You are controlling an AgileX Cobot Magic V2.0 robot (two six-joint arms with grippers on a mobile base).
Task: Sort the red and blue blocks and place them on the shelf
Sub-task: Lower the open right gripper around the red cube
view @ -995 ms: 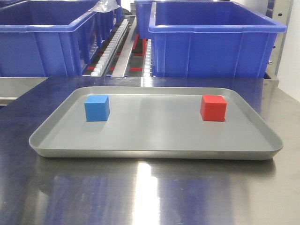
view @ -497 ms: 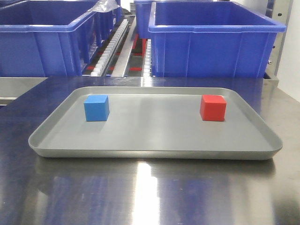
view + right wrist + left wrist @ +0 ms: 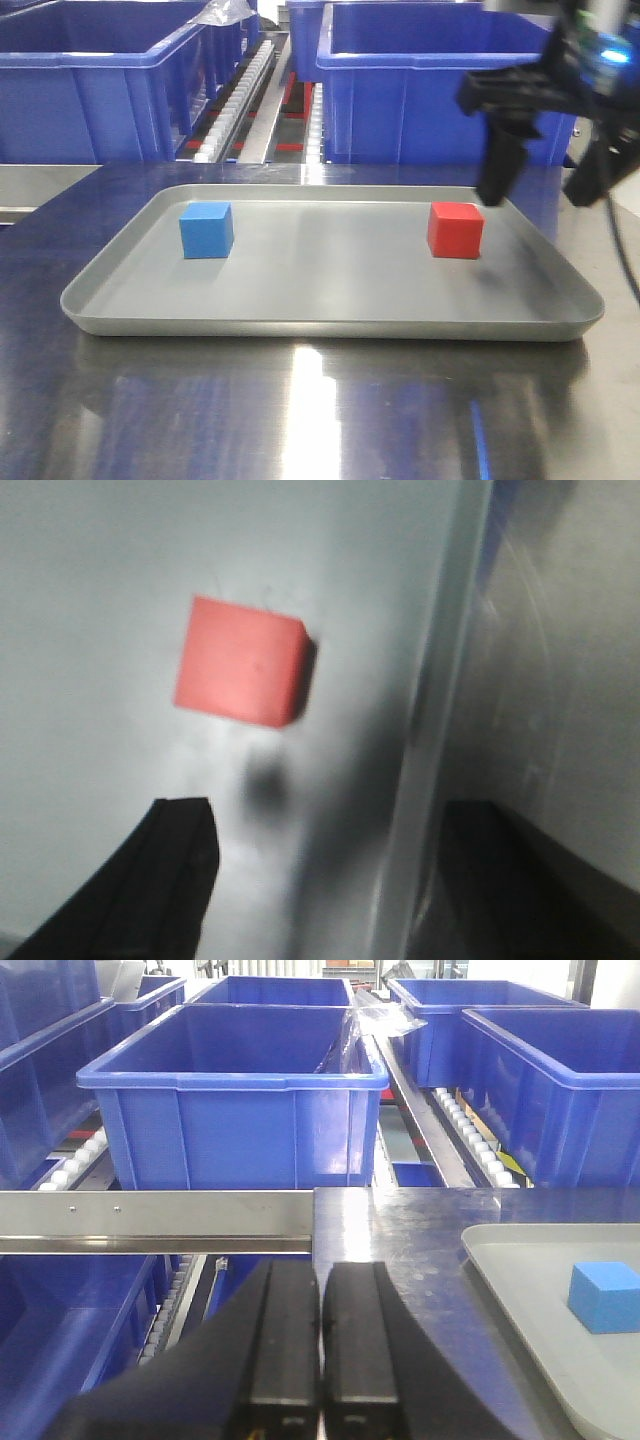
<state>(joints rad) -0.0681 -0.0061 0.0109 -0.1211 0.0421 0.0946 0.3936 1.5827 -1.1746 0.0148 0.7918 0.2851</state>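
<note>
right hand (image 3: 535,195) hovers spread, just beside red block (image 3: 455,230)

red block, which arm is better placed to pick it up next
Right. The right hand is open and hovers over the right rim of the tray, just beside the red block. The left hand is shut, left of the tray, nearer the blue block.
</note>
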